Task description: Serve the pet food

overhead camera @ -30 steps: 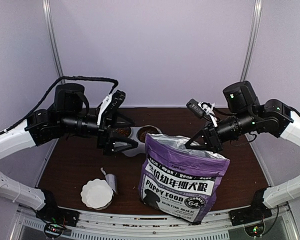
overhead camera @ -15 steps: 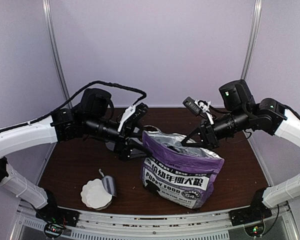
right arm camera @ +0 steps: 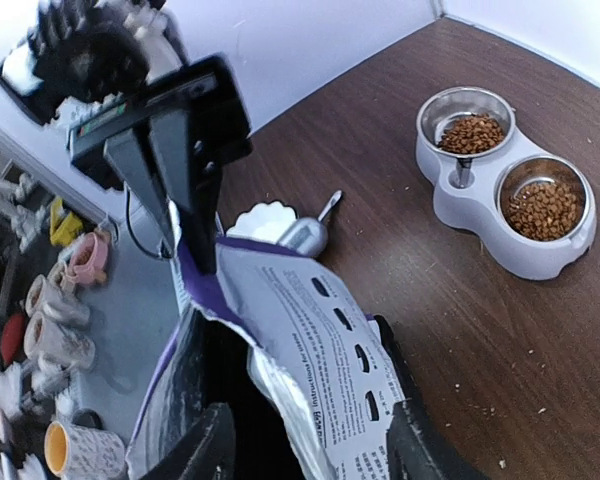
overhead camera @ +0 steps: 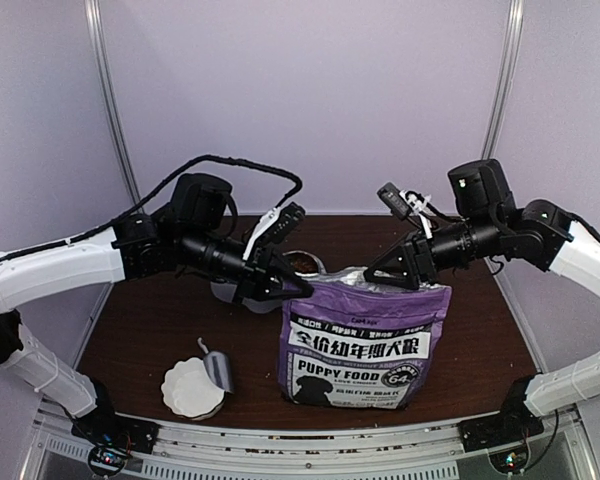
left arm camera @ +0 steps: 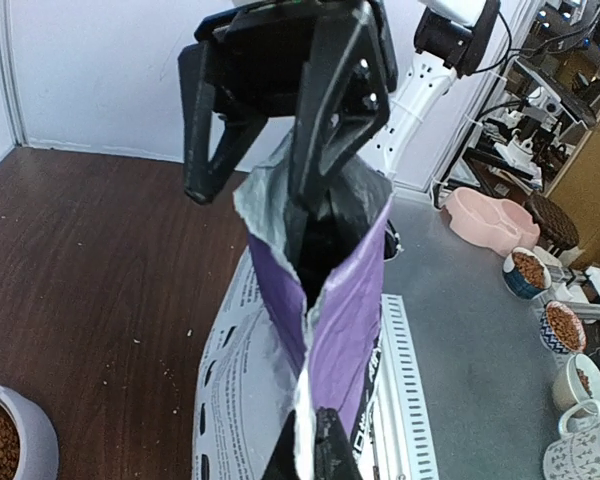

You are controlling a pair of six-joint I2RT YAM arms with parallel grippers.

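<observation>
The purple-and-white food bag (overhead camera: 365, 345) stands upright at the table's middle, its top torn open. My left gripper (overhead camera: 290, 290) is shut on the bag's top left corner; in the left wrist view the fingertips (left arm camera: 315, 450) pinch the silver-lined edge (left arm camera: 310, 400). My right gripper (overhead camera: 400, 275) is open, with the middle of the bag's back rim between its spread fingers (right arm camera: 308, 440). Pet food (right arm camera: 543, 208) fills both metal cups of the grey double feeder (right arm camera: 480, 215); in the top view only one cup's kibble (overhead camera: 298, 262) shows behind the left arm.
A white fluted bowl (overhead camera: 192, 388) sits at the front left with a shiny metal scoop (overhead camera: 218, 370) leaning on it. Crumbs dot the brown table (overhead camera: 150, 320). Purple walls close in the back and sides.
The left gripper moved in and shut on the bag's top left corner. The right gripper opened from its grip on the middle of the back rim. The bag went from tilted to upright.
</observation>
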